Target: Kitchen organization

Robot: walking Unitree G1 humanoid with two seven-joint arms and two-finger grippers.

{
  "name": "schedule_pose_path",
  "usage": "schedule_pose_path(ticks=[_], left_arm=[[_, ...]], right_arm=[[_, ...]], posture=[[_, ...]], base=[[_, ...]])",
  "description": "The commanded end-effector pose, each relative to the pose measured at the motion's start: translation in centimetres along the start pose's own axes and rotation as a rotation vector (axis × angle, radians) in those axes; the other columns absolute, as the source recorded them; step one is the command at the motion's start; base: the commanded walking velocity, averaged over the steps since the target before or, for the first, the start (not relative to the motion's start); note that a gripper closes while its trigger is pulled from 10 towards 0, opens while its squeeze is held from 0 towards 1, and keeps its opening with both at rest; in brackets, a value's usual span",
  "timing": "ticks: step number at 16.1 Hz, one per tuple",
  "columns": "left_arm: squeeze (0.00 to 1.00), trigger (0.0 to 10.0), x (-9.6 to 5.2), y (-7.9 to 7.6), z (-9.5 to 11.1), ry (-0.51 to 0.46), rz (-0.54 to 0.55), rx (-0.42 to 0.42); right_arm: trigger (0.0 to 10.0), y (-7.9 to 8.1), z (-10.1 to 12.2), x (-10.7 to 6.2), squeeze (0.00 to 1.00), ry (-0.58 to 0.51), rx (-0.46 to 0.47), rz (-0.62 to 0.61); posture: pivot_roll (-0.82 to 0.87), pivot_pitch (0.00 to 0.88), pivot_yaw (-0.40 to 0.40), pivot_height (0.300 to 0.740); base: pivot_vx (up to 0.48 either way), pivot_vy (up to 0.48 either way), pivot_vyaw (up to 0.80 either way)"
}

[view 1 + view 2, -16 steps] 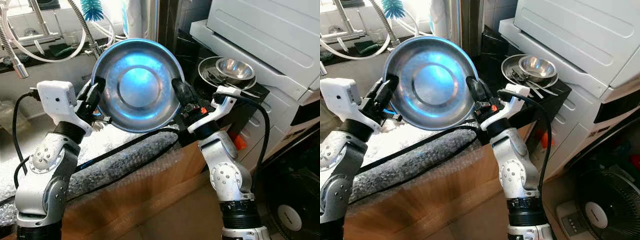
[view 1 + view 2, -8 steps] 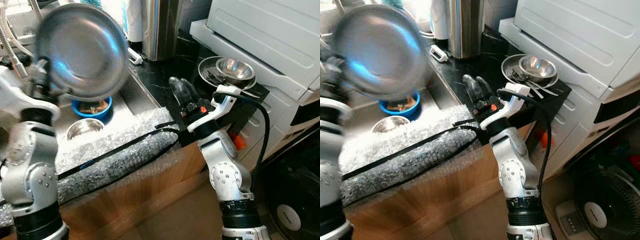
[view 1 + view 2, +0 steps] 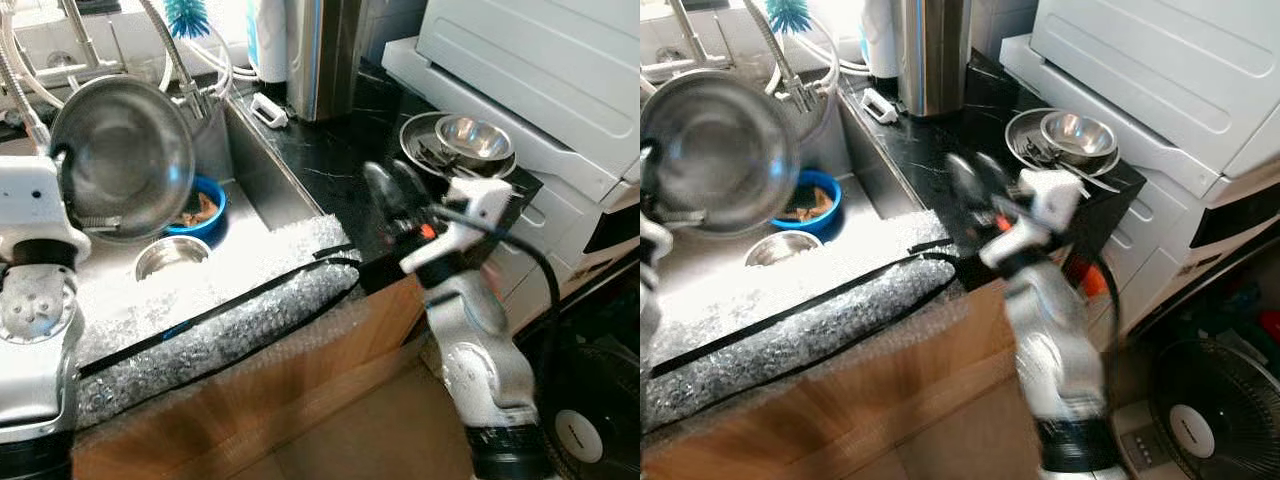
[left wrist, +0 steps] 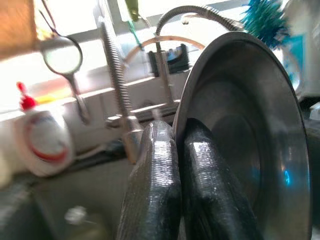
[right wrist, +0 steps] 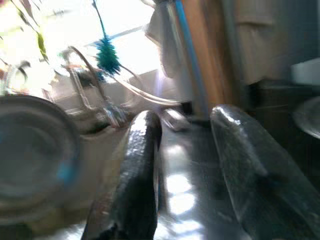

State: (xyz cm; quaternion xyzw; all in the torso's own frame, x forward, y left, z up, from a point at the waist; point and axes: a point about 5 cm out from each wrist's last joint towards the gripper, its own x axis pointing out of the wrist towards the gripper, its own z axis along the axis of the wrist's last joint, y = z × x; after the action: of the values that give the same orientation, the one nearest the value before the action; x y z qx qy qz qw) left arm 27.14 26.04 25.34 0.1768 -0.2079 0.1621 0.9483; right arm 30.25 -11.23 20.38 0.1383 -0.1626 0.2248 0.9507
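the left gripper (image 4: 175, 165) is pinched tight on the rim of the wide, shallow stainless steel bowl (image 3: 122, 156), which stands nearly on edge above the steel sink (image 3: 250, 190); a blue bowl with food scraps (image 3: 200, 210) and a small steel bowl (image 3: 170, 257) lie just below it. thin and stiff, the wide bowl looks light but slick, likely to pivot or slip from an edge pinch. the right gripper (image 5: 185, 165), fingers parted and empty, hovers over the black counter (image 3: 330, 150).
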Motion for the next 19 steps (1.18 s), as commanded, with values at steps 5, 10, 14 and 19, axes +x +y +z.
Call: schedule_pose_path(ticks=[5, 10, 14, 19], left_arm=[[0.00, 10.0, -0.6, 1.2, -3.1, 0.114, 0.084, 0.119], [0.00, 10.0, -1.5, 1.2, -6.4, 0.290, 0.088, 0.151], [0.00, 10.0, -2.3, 0.4, -8.6, 0.435, 0.057, 0.072], [0.00, 10.0, 0.7, -0.3, -9.6, 0.575, 0.014, -0.004]], right_arm=[[10.0, -0.5, -0.3, -3.8, 0.00, 0.051, -0.123, -0.056], [10.0, -0.3, -0.7, -4.4, 0.00, 0.073, -0.122, -0.088], [10.0, -0.1, -0.8, -4.4, 0.00, 0.083, -0.119, -0.090], [10.0, 0.1, -1.0, -4.1, 0.00, 0.100, -0.119, -0.080]], posture=[[0.08, 0.101, -0.046, 0.740], [0.08, 0.104, -0.041, 0.740], [0.08, 0.105, -0.041, 0.740], [0.08, 0.094, -0.034, 0.740]], base=[[0.000, 0.000, 0.00], [0.000, 0.000, 0.00], [0.000, 0.000, 0.00], [0.000, 0.000, 0.00]])
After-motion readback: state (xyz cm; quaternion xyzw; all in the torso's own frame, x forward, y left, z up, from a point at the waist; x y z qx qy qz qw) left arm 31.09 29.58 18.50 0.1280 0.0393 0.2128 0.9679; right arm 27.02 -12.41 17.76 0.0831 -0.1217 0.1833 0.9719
